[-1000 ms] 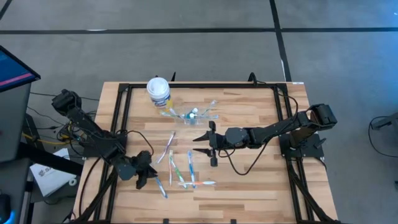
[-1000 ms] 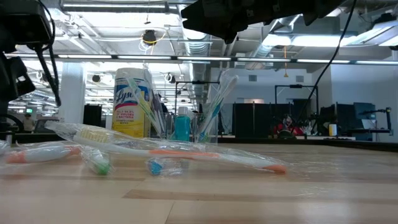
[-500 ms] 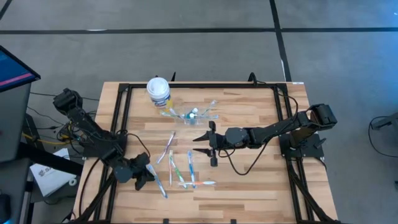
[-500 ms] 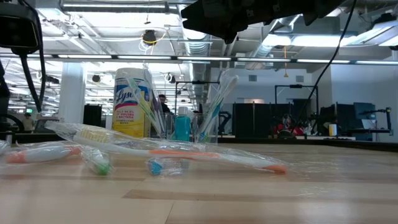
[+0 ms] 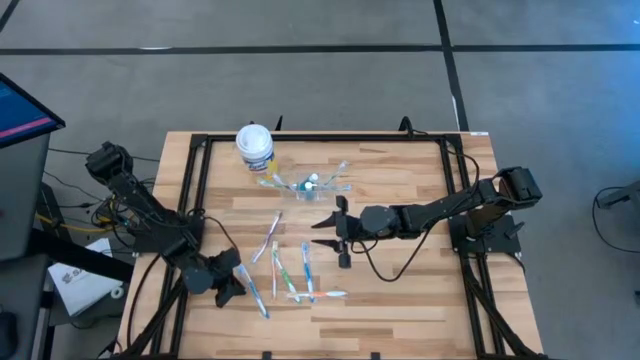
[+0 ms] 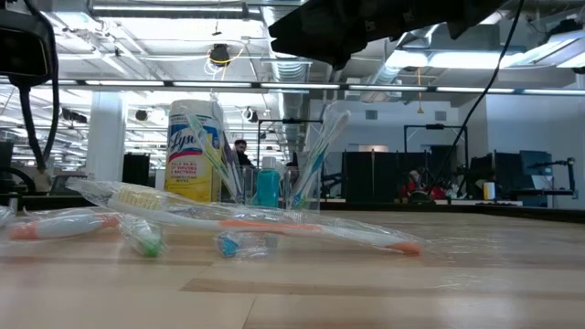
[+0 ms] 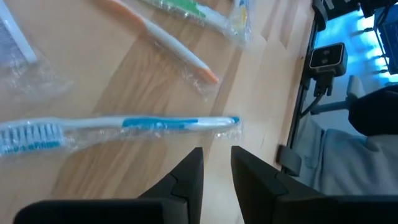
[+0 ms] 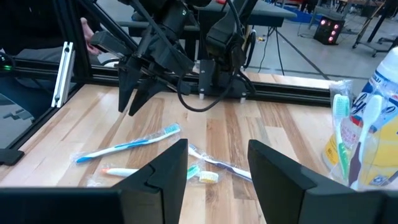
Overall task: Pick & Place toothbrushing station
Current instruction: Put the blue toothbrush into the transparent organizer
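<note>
Toothbrushes (image 5: 290,272) in thin clear wrappers lie scattered on the wooden table (image 5: 400,290), just left of centre in the high view — white, blue and green handles, some crossing one another. A blue-and-white one (image 5: 256,293) sits at the lower left of the scatter, close beside the left gripper (image 5: 232,290). In the left wrist view that same brush (image 7: 118,127) lies flat on the wood just ahead of the two dark fingers (image 7: 186,180), which stand with a narrow gap between them and pinch nothing; an orange-tipped brush (image 7: 168,43) lies farther off.

Near the top of the table, a small clear cup (image 5: 305,184) holds several upright brushes and a small blue tube with a white cap (image 5: 312,181). In the low view the cup (image 6: 274,183) stands behind the wrapped brushes (image 6: 238,219), with the blue tube (image 6: 267,187) inside it. A white-lidded yellow canister (image 5: 254,147) stands just to the upper left of the cup.

The right gripper (image 5: 322,233) hovers over the middle of the table, right of the scatter and below the cup — its fingers (image 8: 273,171) are partly open and empty. The right wrist view looks past them to the left gripper (image 8: 134,99), poised above the blue-and-white brush (image 8: 127,145).
</note>
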